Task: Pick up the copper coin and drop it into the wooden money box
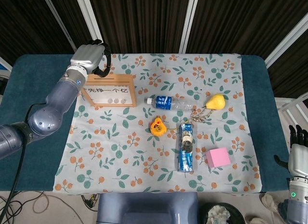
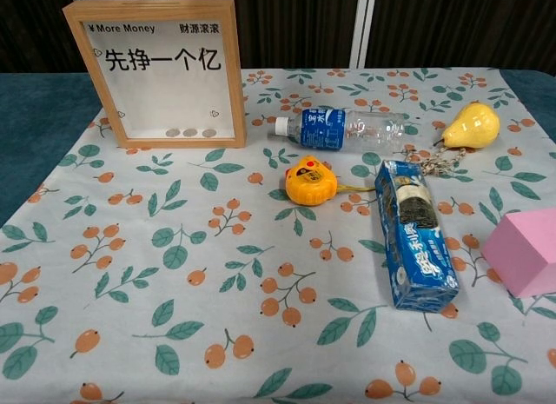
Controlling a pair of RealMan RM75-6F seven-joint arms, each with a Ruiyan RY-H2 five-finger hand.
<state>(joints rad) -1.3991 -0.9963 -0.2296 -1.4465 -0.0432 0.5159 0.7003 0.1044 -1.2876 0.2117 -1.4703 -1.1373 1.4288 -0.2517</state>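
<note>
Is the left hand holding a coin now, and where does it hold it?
Cannot be told: the left hand curls behind the wooden money box, fingertips hidden.

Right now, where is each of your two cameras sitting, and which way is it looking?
Head view: sits high, looking steeply down on the whole table; it shows my left hand behind the wooden money box and my right hand off the table's edge.
Chest view: sits low near the table's front edge, looking across the cloth at the box's glass front; none of my body shows.
Shared: both see the box, water bottle, yellow pear and pink block.
</note>
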